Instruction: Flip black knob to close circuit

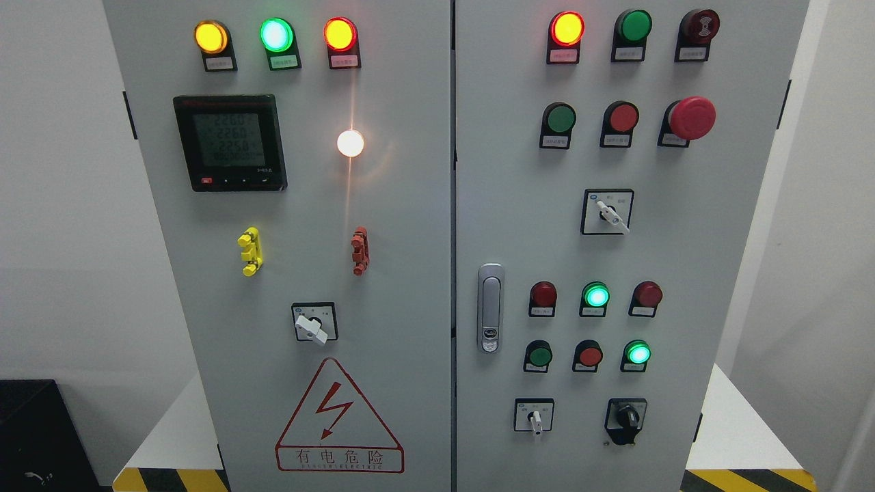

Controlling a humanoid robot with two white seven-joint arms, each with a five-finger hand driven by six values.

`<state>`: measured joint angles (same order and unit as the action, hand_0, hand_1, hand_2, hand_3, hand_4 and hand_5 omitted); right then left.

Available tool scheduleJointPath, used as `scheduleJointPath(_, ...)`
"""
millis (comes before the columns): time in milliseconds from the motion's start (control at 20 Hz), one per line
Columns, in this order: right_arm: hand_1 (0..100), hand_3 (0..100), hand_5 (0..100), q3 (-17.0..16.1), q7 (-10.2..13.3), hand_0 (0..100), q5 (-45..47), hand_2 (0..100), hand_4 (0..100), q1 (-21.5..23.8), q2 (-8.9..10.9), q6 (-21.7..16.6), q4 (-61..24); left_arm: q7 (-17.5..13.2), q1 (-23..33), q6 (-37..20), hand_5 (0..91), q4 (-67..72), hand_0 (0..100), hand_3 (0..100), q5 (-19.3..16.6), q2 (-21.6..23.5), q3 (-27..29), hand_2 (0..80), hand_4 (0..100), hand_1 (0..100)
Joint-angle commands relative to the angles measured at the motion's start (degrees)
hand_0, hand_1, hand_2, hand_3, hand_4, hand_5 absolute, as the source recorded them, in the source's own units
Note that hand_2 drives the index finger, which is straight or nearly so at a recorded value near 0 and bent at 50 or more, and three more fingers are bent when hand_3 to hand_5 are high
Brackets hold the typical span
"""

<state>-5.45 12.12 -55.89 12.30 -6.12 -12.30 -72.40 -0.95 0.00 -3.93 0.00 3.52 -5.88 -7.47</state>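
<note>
Small black plastic rotary knob (625,418) low on the right door of the grey steel electrical cabinet (437,273), below the lit round green indicator lamp (638,353).

Rigid, light, spring-detented by the look; likely stiff to turn, smooth-sided, so best pinched across the raised wing rather than the round base. Wing pointing downward, slightly left of vertical, long axis near upright. No hands in view, so state of fingers impossible to tell.
</note>
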Motion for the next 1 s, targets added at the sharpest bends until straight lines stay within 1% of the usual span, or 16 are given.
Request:
scheduleJointPath(0, 0, 100, 91, -2.73, 0.27, 0, -6.15, 88, 89, -0.52, -0.3, 0.43, -15.83, -0.01, 1.23, -0.02, 0.0, -1.32, 12, 0, 0.0, -0.01, 0.0, 0.0, 0, 56)
scheduleJointPath(150, 0, 100, 91, -2.73, 0.01, 0, -7.57, 87, 89, -2.1, -0.3, 0.69, -17.94, -0.01, 1.23, -0.02, 0.0, -1.32, 12, 0, 0.0, -0.01, 0.0, 0.0, 0, 56)
scheduleJointPath(300, 0, 100, 91, -2.64, -0.43, 0, -7.74, 87, 89, -3.51, -0.21, 2.54, -19.36, -0.01, 1.23, -0.02, 0.0, -1.32, 12, 0, 0.0, -0.01, 0.0, 0.0, 0, 56)
scheduleJointPath(400, 0, 100, 92, -2.64, -1.48, 0, -8.18, 87, 89, -4.21, -0.21, 2.8, -20.41, -0.01, 1.23, -0.02, 0.0, -1.32, 12, 0, 0.0, 0.08, 0.0, 0.0, 0, 56)
scheduleJointPath(500, 0, 100, 93, -2.55, -2.01, 0, -9.5, 88, 90, -4.83, -0.21, 4.03, -21.81, -0.01, 1.23, -0.02, 0.0, -1.32, 12, 0, 0.0, -0.01, 0.0, 0.0, 0, 56)
scheduleJointPath(600, 0, 100, 93, -2.46, -4.02, 0, -9.59, 88, 90, -5.09, -0.21, 5.26, -23.57, -0.01, 1.23, -0.02, 0.0, -1.32, 12, 0, 0.0, -0.01, 0.0, 0.0, 0, 56)
scheduleJointPath(650, 0, 100, 94, -2.29, -4.55, 0, -9.77, 88, 90, -5.18, -0.3, 5.79, -24.19, -0.01, 1.23, -0.02, 0.0, -1.32, 12, 0, 0.0, -0.01, 0.0, 0.0, 0, 56)
scheduleJointPath(800, 1, 100, 95, -2.02, -5.17, 0, -11.08, 88, 91, -6.76, -0.3, 7.98, -24.89, -0.01, 1.23, -0.02, 0.0, -1.32, 12, 0, 0.0, -0.01, 0.0, 0.0, 0, 56)
scheduleJointPath(900, 2, 100, 96, -1.94, -7.01, 0, -11.44, 88, 91, -7.46, -0.3, 9.3, -25.59, -0.01, 1.23, -0.02, 0.0, -1.32, 12, 0, 0.0, -0.01, 0.0, 0.0, 0, 56)
scheduleJointPath(950, 2, 100, 96, -1.85, -7.37, 0, -11.7, 88, 91, -7.64, -0.21, 10.09, -26.12, -0.01, 1.23, -0.02, 0.0, -1.32, 12, 0, 0.0, -0.01, 0.0, 0.0, 0, 56)
